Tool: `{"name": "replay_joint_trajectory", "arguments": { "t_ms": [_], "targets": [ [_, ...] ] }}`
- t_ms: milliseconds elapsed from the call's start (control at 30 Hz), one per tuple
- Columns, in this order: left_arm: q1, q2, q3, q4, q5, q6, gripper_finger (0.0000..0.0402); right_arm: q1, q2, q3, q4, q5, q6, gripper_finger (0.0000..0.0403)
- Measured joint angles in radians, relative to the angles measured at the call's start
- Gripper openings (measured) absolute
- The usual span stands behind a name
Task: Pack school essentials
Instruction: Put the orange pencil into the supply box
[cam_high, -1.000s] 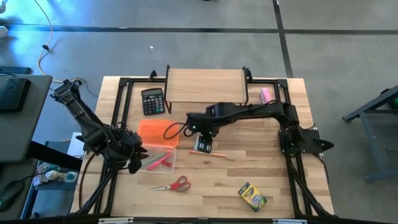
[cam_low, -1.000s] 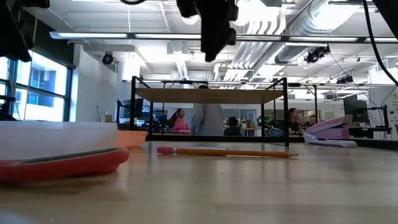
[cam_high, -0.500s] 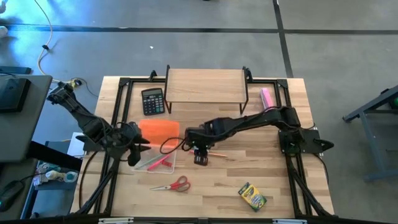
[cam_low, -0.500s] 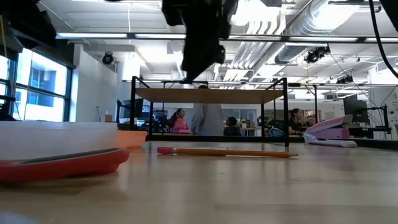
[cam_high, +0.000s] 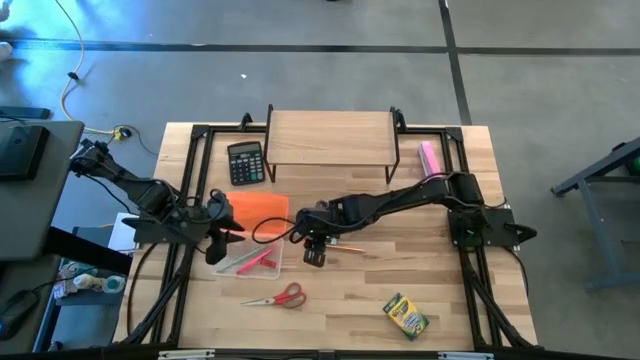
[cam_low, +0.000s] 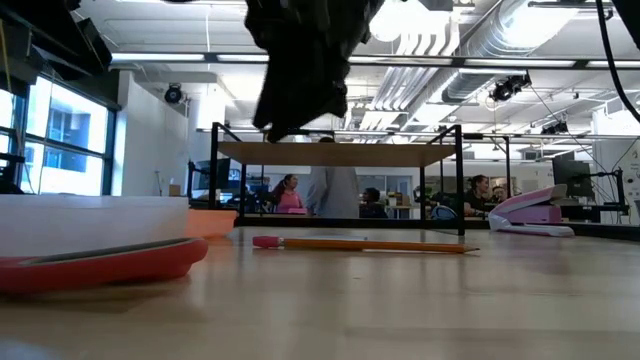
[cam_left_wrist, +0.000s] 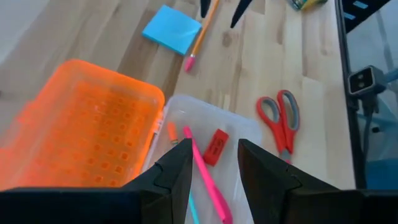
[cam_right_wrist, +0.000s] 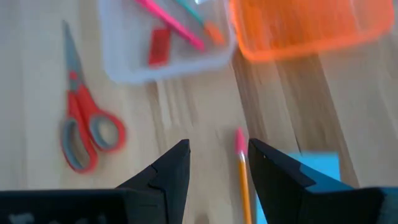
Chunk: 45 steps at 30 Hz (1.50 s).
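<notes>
The right gripper (cam_high: 314, 256) hung with its fingers apart and empty over the orange pencil (cam_right_wrist: 243, 180), probably lined up to pick it up, with the blue notepad (cam_left_wrist: 171, 29) just beside the pencil. The left gripper (cam_high: 220, 243), fingers also apart and empty, hovered over the clear box (cam_left_wrist: 245, 127). That box held a pink pen (cam_left_wrist: 205, 180), a red eraser (cam_left_wrist: 215, 147) and what looked like a green pencil. Its orange lid (cam_left_wrist: 81, 130) lay touching it. The scissors (cam_high: 279, 296) and crayon box (cam_high: 405, 316) lay loose on the table (cam_high: 440, 280), unpacked.

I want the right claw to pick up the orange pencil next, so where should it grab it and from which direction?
Grip the orange pencil mid-shaft, coming straight down, fingers either side of its width. It lies flat on the table, and the right claw, open, hovers over its eraser end.
</notes>
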<state>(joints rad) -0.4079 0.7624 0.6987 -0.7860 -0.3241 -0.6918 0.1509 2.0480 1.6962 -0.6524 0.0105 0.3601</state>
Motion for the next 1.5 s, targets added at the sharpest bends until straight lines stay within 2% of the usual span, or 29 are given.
{"name": "replay_joint_trajectory", "arguments": {
  "t_ms": [500,767,967,1133,1367,1500],
  "targets": [
    [0.127,0.000,0.000,-0.001,0.026,0.051,0.0120,0.018,0.000,0.000,-0.404,0.000,0.000,0.0154],
    [0.164,0.000,0.000,-0.001,0.035,0.052,0.0120,0.046,0.000,-0.001,-0.486,-0.013,-0.025,0.0154],
    [0.167,0.000,0.000,-0.001,0.036,0.051,0.0120,0.066,0.000,-0.085,-0.475,-0.072,-0.030,0.0154],
    [0.167,0.000,0.000,0.000,0.036,0.049,0.0120,0.068,0.000,-0.149,-0.367,-0.075,-0.046,0.0154],
    [0.167,0.000,0.000,0.007,0.033,0.042,0.0120,0.060,0.000,-0.203,-0.243,-0.044,-0.065,0.0154],
    [0.167,0.000,0.000,0.026,0.023,0.041,0.0120,0.056,0.000,-0.236,-0.201,0.010,-0.067,0.0154]
  ]
}}
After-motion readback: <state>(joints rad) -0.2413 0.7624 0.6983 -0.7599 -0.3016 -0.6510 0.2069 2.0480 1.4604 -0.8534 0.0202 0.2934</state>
